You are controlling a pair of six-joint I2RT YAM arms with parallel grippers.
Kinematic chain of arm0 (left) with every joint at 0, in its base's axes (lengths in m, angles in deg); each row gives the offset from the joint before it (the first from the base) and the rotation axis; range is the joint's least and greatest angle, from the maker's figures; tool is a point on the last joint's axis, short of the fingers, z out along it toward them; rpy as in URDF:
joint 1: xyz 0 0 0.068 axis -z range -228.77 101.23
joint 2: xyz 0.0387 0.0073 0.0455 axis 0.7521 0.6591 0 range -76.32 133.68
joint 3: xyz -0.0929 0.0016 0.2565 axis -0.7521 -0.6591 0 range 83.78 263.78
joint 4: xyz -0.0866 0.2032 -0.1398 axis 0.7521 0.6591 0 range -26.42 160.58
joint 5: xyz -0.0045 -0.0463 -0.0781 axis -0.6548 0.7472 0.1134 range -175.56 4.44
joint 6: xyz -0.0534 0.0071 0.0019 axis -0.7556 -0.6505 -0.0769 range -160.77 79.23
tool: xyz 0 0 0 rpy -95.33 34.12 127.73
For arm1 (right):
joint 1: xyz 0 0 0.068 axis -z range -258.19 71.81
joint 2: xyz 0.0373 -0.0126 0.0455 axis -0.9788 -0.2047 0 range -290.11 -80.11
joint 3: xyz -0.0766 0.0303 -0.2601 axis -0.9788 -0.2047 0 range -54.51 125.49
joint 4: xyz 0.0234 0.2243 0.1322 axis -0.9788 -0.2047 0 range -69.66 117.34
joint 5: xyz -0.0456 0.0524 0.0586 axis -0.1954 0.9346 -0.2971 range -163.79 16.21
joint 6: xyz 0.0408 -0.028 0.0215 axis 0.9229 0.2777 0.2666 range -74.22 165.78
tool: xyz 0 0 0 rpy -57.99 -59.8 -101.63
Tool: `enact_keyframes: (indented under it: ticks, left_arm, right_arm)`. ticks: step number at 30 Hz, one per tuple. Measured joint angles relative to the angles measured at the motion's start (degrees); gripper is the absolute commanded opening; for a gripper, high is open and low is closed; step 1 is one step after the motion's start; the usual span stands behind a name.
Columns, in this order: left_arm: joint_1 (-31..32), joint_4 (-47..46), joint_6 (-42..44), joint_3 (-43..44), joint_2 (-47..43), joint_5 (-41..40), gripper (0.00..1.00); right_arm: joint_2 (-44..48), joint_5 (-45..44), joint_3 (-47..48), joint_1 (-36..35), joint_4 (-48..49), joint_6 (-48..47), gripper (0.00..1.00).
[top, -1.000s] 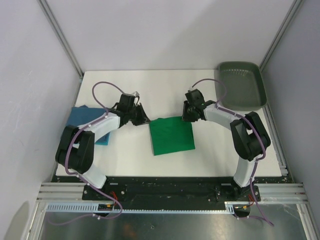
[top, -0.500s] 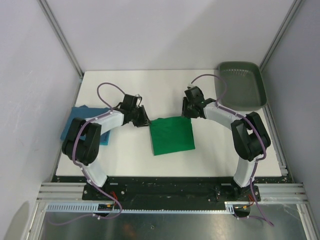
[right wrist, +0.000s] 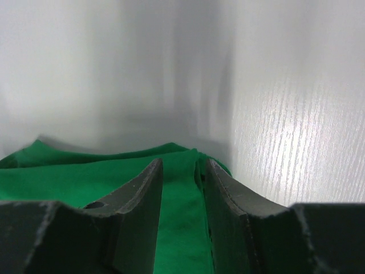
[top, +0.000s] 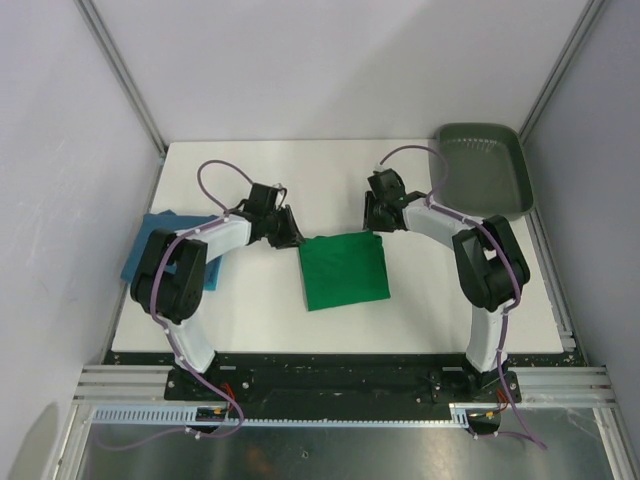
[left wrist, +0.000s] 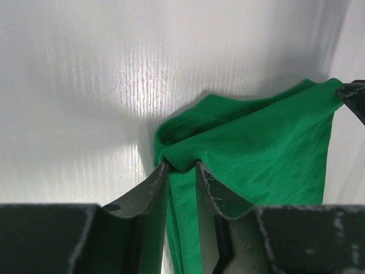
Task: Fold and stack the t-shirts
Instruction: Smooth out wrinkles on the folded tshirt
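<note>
The emerald green t-shirt (top: pixel 345 270) lies folded into a rough square in the middle of the white table. My left gripper (top: pixel 293 238) sits at its far left corner. In the left wrist view that gripper (left wrist: pixel 182 165) stands open, with a raised fold of the green t-shirt (left wrist: pixel 262 148) between its tips. My right gripper (top: pixel 372 222) is at the far right corner. The right wrist view shows it (right wrist: pixel 181 162) open, with the green t-shirt (right wrist: pixel 68 177) lying slack between its fingers. The teal blue t-shirt (top: pixel 145 245) lies folded at the table's left edge, partly hidden by the left arm.
An empty dark grey-green tray (top: pixel 485 175) sits at the back right corner. Metal frame posts and pale walls close in the table on three sides. The tip of the right gripper (left wrist: pixel 353 97) shows at the right edge of the left wrist view.
Both grippers have parted their jaws at the green shirt's far corners. The left arm's elbow has swung in towards the table. The green shirt stays flat in place.
</note>
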Motion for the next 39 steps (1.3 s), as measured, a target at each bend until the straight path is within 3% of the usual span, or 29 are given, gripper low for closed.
enact_keyframes:
  ticks: [8,19,26,35,39]
  left_arm:
    - [0.00,0.09,0.00,0.85,1.70,-0.11,0.26]
    - [0.04,0.20,0.00,1.40,2.38,-0.42,0.03]
    - [0.13,0.20,0.00,1.40,2.38,-0.42,0.00]
    - [0.26,0.20,0.00,1.40,2.34,-0.44,0.00]
    - [0.37,0.20,0.00,1.40,2.29,-0.46,0.00]
  right_arm:
    - [-0.61,0.02,0.61,0.22,-0.39,0.00,0.31]
    - [-0.61,0.48,0.92,0.31,-0.98,0.57,0.08]
    - [-0.61,0.44,0.96,0.35,-1.95,0.83,0.00]
    - [0.13,-0.39,0.96,0.37,-4.15,1.81,0.02]
    - [0.94,-0.76,0.96,0.37,-4.55,2.60,0.34]
